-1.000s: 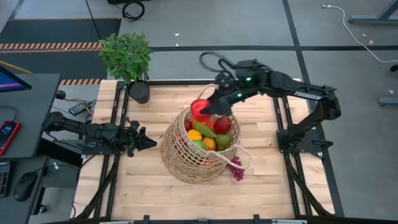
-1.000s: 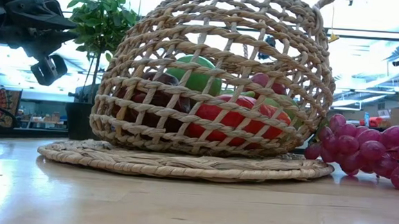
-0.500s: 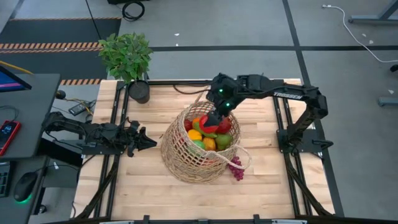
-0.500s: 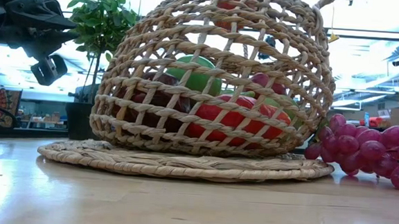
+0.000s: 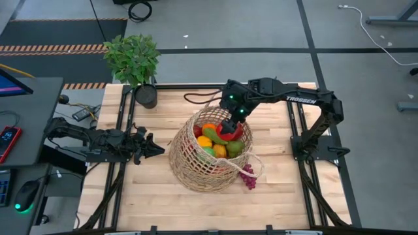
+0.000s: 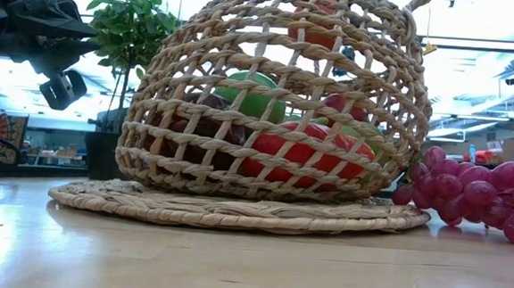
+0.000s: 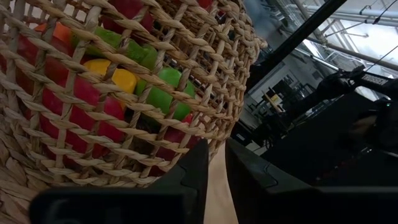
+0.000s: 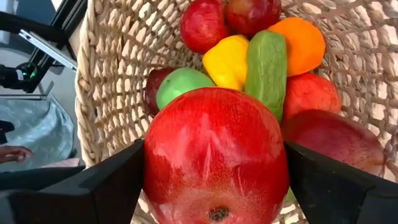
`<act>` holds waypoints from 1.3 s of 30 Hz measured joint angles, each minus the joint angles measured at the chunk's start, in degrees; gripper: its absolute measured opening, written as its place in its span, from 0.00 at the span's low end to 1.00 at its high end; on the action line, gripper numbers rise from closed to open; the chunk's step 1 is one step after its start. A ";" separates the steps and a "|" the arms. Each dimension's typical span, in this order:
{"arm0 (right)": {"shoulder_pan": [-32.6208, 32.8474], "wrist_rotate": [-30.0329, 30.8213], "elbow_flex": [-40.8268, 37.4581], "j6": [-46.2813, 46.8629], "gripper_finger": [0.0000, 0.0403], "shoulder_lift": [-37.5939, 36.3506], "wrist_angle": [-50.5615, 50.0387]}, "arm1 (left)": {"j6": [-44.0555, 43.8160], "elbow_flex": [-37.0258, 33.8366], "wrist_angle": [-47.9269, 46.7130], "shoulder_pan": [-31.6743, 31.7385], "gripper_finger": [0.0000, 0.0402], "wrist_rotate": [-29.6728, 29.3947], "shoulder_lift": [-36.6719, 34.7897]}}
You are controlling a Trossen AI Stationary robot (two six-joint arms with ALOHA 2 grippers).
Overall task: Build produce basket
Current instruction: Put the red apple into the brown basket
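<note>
The tan wicker basket (image 5: 208, 156) sits mid-table, its mouth facing up and toward the far right. It holds red apples, an orange, a yellow pepper (image 8: 227, 59), a green cucumber (image 8: 266, 65) and a green apple (image 8: 181, 86). My right gripper (image 5: 228, 126) hangs over the basket's mouth, shut on a large red apple (image 8: 214, 155). Through the weave, the low view shows that apple (image 6: 313, 29) high inside the basket. Purple grapes (image 5: 248, 177) lie on the table against the basket's near right side. My left gripper (image 5: 154, 149) waits left of the basket, shut and touching nothing. My right gripper pinches the red apple between its two fingers (image 8: 109, 180), one on each side of its widest part (image 8: 155, 155). It comes from above and the far right, slanting down into the basket's mouth. The apple is lifted clear above the other fruit, dimple end (image 8: 217, 213) toward the wrist.
A leafy potted plant (image 5: 134, 62) stands at the table's far left corner. Bare wooden tabletop (image 5: 163, 196) lies near and left of the basket. The basket's flat woven base (image 6: 235, 210) spreads out on the table around it.
My right gripper carried the red apple from above the basket's far rim toward the near edge and down into the basket's mouth, staying shut on it. In the low view the apple comes into sight at the basket's top and sinks lower. The basket and left arm stayed put.
</note>
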 joint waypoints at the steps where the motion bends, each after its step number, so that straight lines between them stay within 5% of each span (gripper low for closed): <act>1: 0.09 -0.03 0.00 -0.13 0.89 0.00 -0.01 | -0.02 0.02 0.00 0.00 0.15 0.00 -0.02; 26: 0.32 -2.34 0.00 -1.43 0.89 0.00 -0.24 | 0.01 0.02 0.00 -0.01 0.16 0.00 -0.02; 39: 1.24 4.20 0.00 -0.34 0.89 0.00 -3.72 | 0.00 0.02 0.00 -0.02 0.16 0.00 -0.02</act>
